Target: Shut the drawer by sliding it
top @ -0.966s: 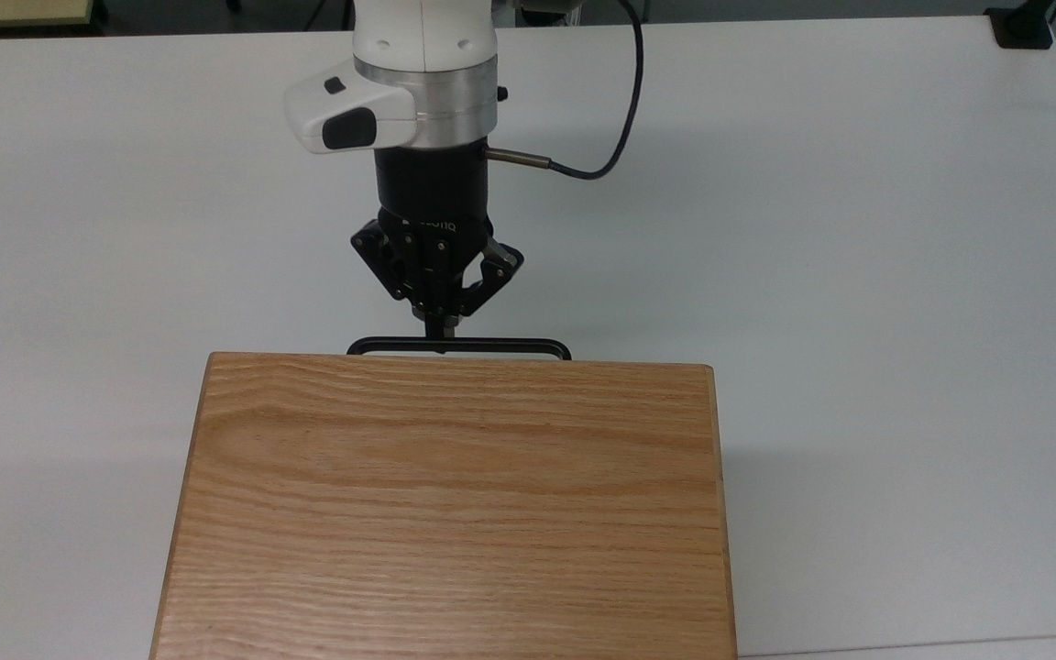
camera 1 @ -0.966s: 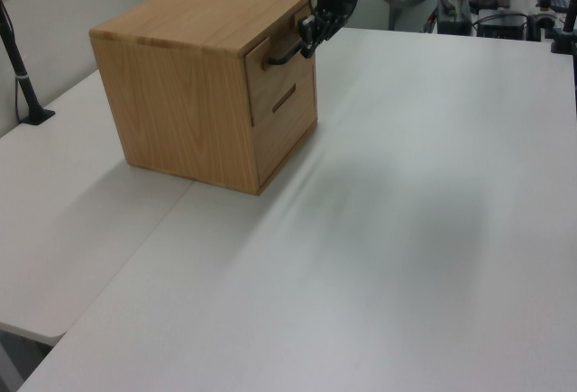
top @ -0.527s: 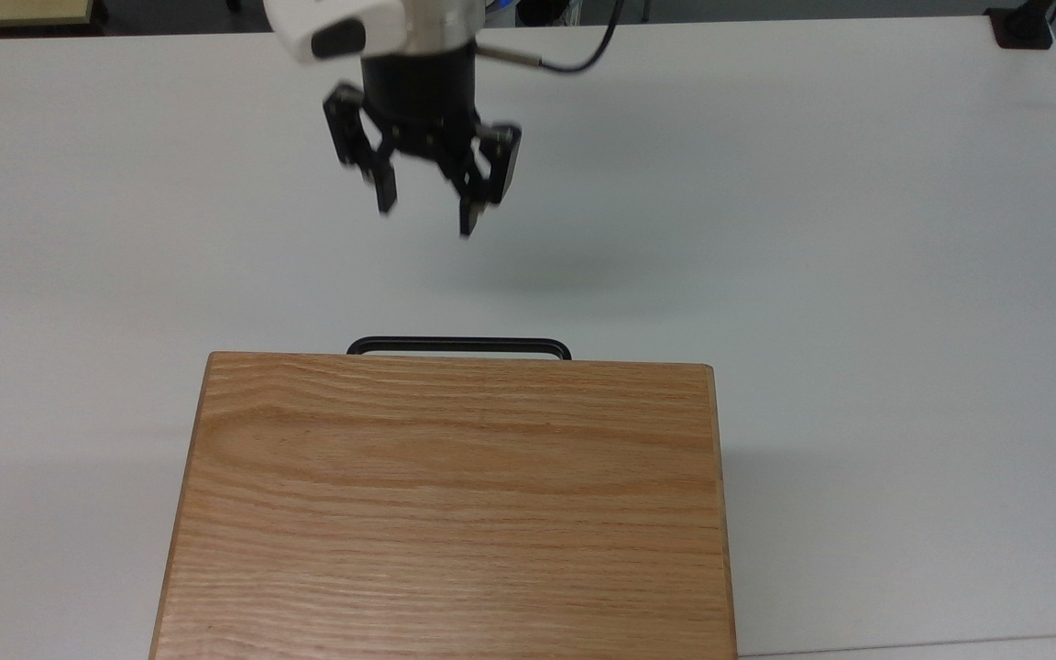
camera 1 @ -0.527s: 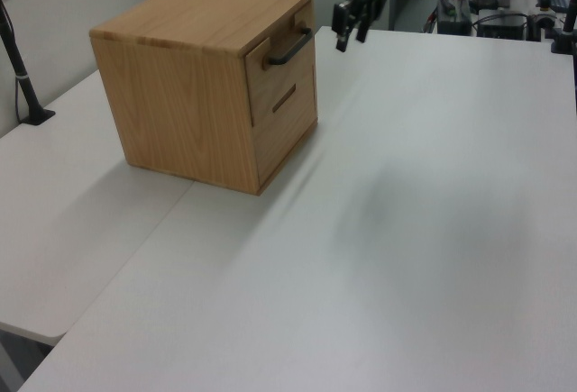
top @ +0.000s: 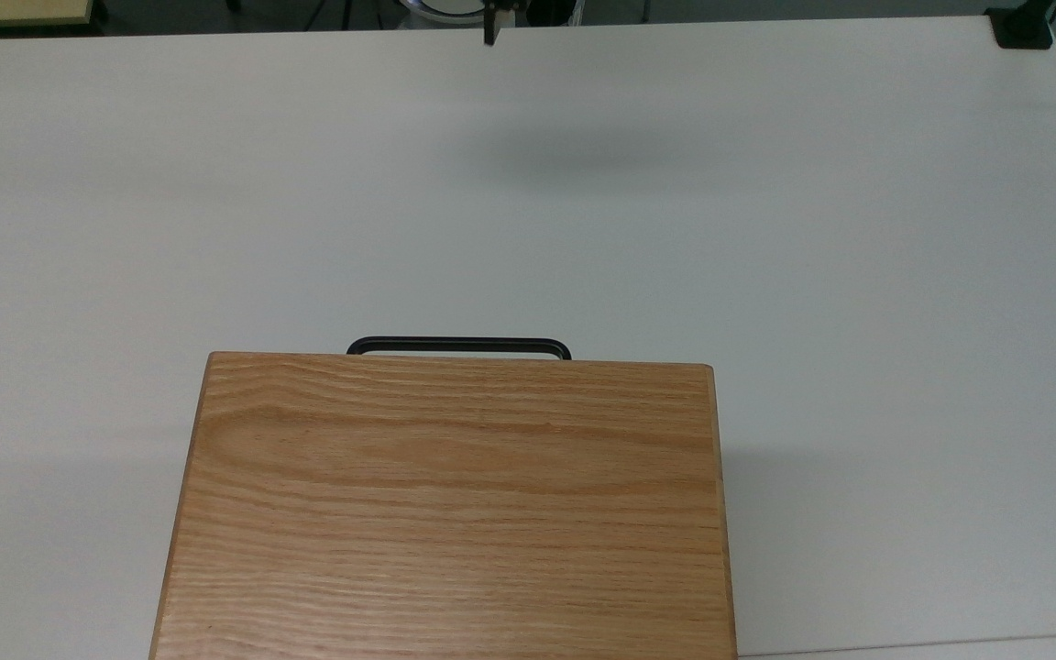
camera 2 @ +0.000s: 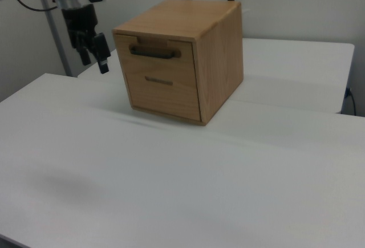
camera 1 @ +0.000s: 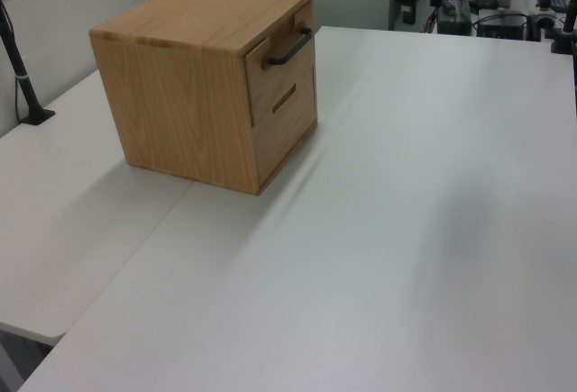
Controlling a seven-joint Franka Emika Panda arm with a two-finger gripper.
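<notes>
While the cabinet (camera 2: 188, 60) is sitting on the white table (camera 2: 171, 191), the drawer (camera 2: 161, 54) is lying flush in its front face, just under the top board, with its black handle (camera 2: 154, 52) standing out from the panel. Below it in the right view, a second front with a slim slot (camera 2: 158, 80) is showing. In the top view, the handle (top: 458, 346) is peeking past the far edge of the oak-grain top (top: 450, 504), and the drawer front itself is hiding beneath that board. In the left view, the drawer (camera 1: 281, 63) is facing toward the left view's right, with the handle (camera 1: 289, 47) running across it.

The gripper (camera 2: 94, 51) is hanging in the air off the right view's left of the cabinet, well apart from the handle and touching nothing. Its black fingers (camera 2: 103, 53) are pointing down and standing spread, released, with nothing between them. In the top view, one fingertip (top: 489, 27) is poking in at the upper edge, far from the cabinet, and a soft shadow (top: 574, 151) is lying on the table (top: 858, 275) below it.
</notes>
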